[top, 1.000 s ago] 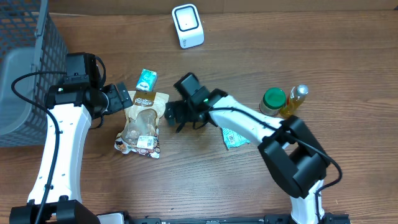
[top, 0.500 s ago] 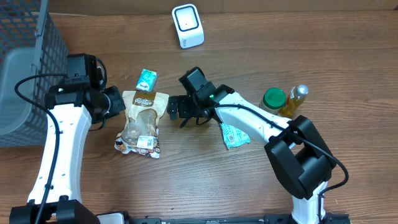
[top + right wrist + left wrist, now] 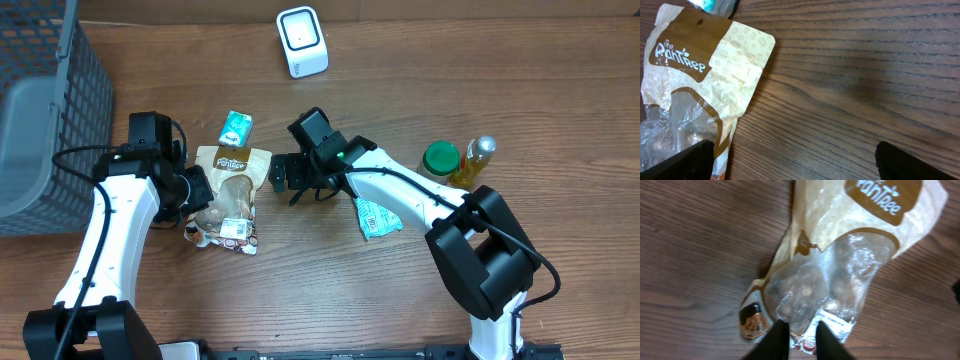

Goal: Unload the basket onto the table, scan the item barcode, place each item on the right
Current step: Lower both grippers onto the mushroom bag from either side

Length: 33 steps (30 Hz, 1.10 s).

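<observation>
My left gripper (image 3: 800, 330) is nearly closed in the air above the pouch (image 3: 228, 195), near its bottom edge, centre-left in the overhead view. My right gripper (image 3: 795, 162) gapes empty. The pouch looks light, crinkly and slippery, so I'd hold its sealed edge.

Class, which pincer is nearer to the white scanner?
Right. In the overhead view, the right pincer is below the scanner, beside the upper right corner of the snack bag. The left pincer is farther down and left, at the bag's lower left edge.
</observation>
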Tool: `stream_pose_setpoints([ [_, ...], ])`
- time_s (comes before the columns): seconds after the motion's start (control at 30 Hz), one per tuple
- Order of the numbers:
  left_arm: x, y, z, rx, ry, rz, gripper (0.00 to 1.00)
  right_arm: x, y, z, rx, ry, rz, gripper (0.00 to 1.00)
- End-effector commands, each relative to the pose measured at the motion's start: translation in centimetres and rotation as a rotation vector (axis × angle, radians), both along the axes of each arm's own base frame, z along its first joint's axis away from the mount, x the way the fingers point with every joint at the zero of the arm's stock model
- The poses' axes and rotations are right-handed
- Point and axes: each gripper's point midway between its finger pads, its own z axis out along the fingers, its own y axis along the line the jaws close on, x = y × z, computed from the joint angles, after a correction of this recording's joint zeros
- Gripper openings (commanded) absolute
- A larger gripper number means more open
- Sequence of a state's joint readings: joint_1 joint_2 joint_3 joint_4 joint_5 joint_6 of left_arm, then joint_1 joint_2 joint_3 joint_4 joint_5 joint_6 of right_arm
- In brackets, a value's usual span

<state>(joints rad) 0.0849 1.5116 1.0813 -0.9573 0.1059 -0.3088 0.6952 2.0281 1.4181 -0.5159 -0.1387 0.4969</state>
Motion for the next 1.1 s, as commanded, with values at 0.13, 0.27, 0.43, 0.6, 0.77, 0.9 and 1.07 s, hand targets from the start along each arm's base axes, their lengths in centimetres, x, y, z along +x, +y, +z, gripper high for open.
stream_pose_setpoints([
  [0.13, -0.1, -0.2, -1.7, 0.029, 0.004, -0.047, 0.04, 0.2, 0.2, 1.7, 0.022, -0.036, -0.001, 1.00],
  [0.27, -0.7, -1.0, -3.1, 0.032, 0.023, -0.074, 0.04, 0.4, -0.6, 1.4, 0.004, -0.027, -0.018, 1.00],
  [0.43, -0.7, -1.5, -3.7, 0.052, 0.017, -0.102, 0.04, 1.1, -1.4, 1.4, -0.005, -0.029, -0.041, 1.00],
  [0.6, 0.4, -0.3, -3.8, 0.150, -0.016, -0.097, 0.04, 1.4, -1.8, 1.3, -0.006, -0.027, -0.052, 1.00],
  [0.77, 1.8, -0.1, -4.4, 0.189, -0.048, -0.102, 0.04, 1.2, -2.0, 1.2, -0.013, -0.019, -0.052, 1.00],
  [0.9, 1.8, -1.4, -5.9, 0.140, -0.017, -0.109, 0.04, 1.2, -2.0, 1.2, -0.012, -0.020, -0.052, 1.00],
  [1.07, 0.6, -5.9, -8.1, -0.012, 0.057, -0.223, 0.04, 1.3, -1.9, 1.2, -0.011, -0.022, -0.052, 1.00],
])
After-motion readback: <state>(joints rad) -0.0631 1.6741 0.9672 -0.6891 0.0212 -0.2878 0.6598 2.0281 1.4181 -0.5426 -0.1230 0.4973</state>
